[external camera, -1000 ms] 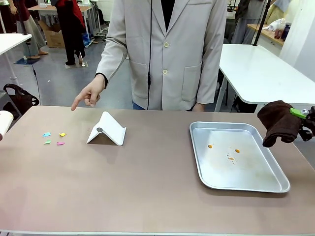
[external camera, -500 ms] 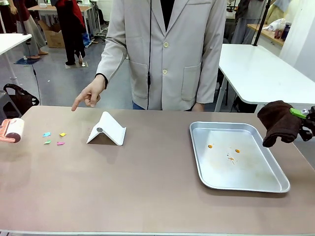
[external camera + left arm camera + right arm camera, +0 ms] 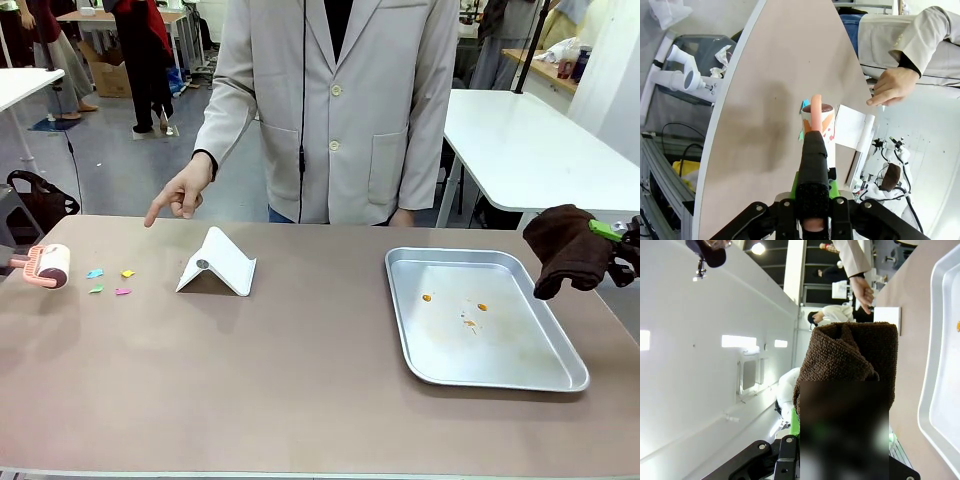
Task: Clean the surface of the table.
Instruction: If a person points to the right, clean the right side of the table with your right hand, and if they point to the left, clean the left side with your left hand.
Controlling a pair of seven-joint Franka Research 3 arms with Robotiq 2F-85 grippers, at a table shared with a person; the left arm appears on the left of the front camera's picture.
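Taupe table (image 3: pixel 300 380) stretches lengthwise left to right before the person (image 3: pixel 340 100).

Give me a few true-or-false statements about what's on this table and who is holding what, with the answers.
1. The left gripper has its fingers shut on a lint roller. True.
2. The brown cloth lies in the tray. False: the right gripper holds it up, off to the tray's right.
3. The coloured paper scraps lie on the table between the lint roller and the white folded card. True.
4. The tray is spotless. False: a few orange crumbs lie in it.
5. The person's hand is picking up the scraps. False: it points downward near the table's far edge, apart from them.
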